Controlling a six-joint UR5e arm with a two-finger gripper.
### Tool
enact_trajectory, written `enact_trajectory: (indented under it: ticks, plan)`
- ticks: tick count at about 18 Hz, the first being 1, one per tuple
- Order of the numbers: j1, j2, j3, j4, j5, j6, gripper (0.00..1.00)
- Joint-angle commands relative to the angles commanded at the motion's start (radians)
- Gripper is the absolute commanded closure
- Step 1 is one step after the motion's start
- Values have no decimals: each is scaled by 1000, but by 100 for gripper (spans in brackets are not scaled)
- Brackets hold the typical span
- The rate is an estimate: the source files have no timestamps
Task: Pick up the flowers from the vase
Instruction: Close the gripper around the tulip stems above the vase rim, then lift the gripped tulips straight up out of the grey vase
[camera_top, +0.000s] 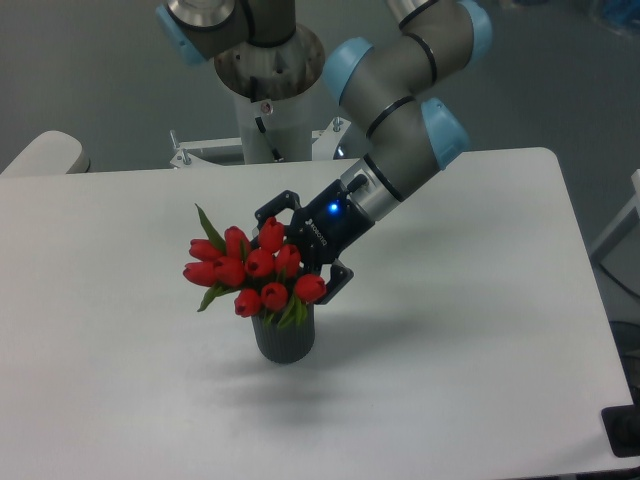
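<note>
Your gripper (292, 256) is right at the flowers (252, 268), jaws spread wide around the bunch's right side, one finger by the top bud, the other by the low right bud. Whether either finger touches is hard to tell from here. The flowers sit in the vase (284, 337) on the white table (480, 330).

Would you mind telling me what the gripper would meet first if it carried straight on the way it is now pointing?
The gripper points left and slightly down, straight at the flowers; its open fingers already reach the right-hand red buds. It would likely press into those first, above the vase, though depth is hard to judge from one view.
</note>
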Motion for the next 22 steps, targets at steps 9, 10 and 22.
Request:
enact_trajectory:
  ticks: [9, 10, 22]
  plan:
    - [6, -11, 3, 2, -12, 0, 42]
    - [8, -11, 6, 0, -15, -2, 46]
    - [26, -6, 3, -2, -57, -18, 59]
